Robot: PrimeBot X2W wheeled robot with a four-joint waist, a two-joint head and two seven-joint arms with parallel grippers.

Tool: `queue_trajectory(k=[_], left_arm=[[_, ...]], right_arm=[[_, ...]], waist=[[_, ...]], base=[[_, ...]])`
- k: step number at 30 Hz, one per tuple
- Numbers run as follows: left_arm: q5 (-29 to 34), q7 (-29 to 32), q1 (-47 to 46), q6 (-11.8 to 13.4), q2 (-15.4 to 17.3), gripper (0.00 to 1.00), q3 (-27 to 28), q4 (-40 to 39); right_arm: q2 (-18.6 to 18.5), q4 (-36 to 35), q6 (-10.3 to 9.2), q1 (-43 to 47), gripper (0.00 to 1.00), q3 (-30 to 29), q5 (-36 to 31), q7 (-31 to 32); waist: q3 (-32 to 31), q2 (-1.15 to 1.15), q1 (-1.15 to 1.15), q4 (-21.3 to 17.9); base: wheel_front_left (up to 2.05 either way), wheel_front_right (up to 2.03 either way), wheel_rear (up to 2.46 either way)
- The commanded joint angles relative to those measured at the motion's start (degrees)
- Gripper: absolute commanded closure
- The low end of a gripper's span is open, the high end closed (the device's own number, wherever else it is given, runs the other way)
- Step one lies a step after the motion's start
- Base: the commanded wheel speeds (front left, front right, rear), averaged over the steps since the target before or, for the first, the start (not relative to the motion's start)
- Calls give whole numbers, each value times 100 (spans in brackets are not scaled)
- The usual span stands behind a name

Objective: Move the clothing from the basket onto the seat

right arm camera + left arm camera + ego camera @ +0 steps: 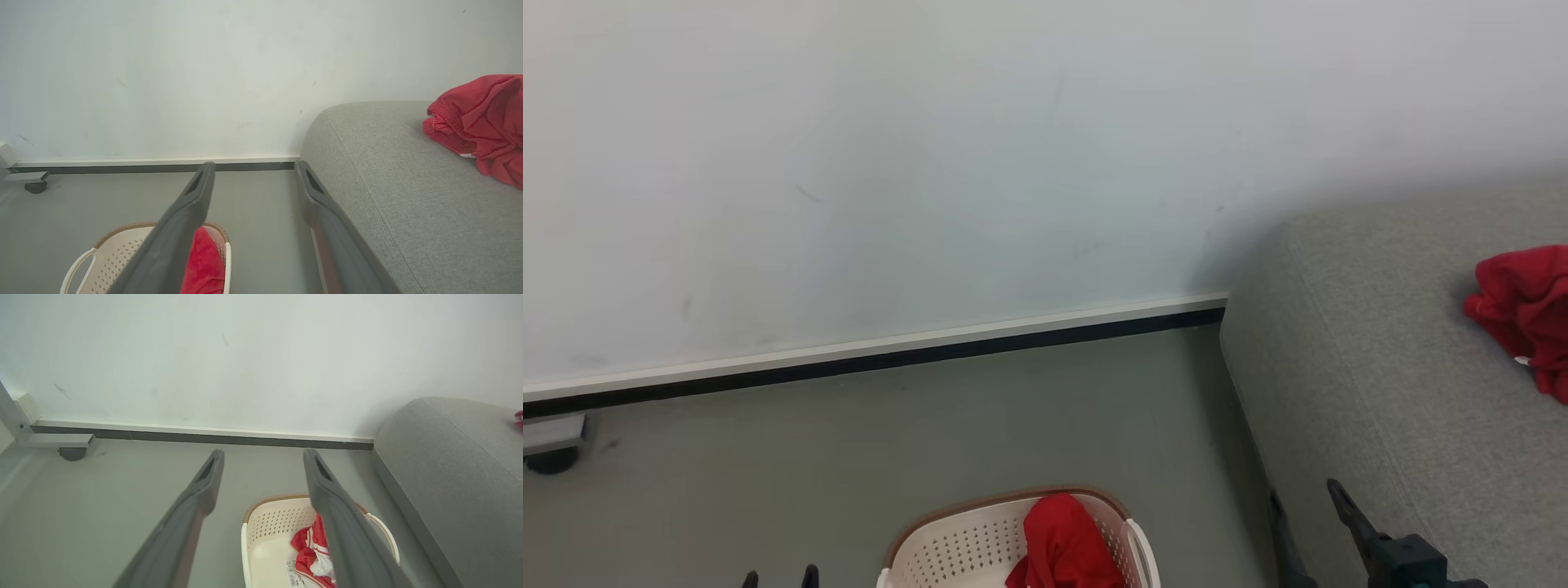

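Observation:
The cream basket (956,547) with a brown rim stands on the floor at the bottom of the head view, holding crumpled red clothing (1062,543). Another red garment (1523,314) lies on the grey seat (1380,367) at the right. My left gripper (778,578) is open, its tips just left of the basket. My right gripper (1303,490) is open at the seat's left side. The left wrist view looks past the open left gripper (264,453) at the basket (278,522) and red-and-white clothing (310,547). The right wrist view has the open right gripper (254,165) between basket (118,253) and seat (408,196).
A pale wall with a white and black skirting (890,351) runs behind the grey floor (931,441). At the far left a grey frame foot on a dark caster (551,445) stands against the wall. Bare floor lies between basket and seat.

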Motion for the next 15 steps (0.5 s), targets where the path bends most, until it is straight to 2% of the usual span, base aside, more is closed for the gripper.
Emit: queue_trajectory(k=[1, 8, 12, 15], left_arm=[[57, -20, 11, -30, 12, 0, -12, 37], [-15, -14, -244, -203, -78, 0, -162, 433], [-48, -10, -575, -283, -175, 0, -241, 752], [-24, 55, -1012, -358, -219, 0, -340, 1065]], right_arm=[[-11, -20, 2, -24, 0, 24, 13, 4], [-18, -160, 2, -131, 0, 253, -44, 63], [-53, -265, 2, -255, 0, 453, -51, 61], [-53, -357, 2, -429, 0, 674, -40, 16]], waist=[[44, 0, 0, -81], [322, 0, 0, -528], [720, 0, 0, -866], [1285, 0, 0, -1238]], base=[[0, 0, 0], [0, 0, 0], [0, 0, 0], [0, 0, 0]])
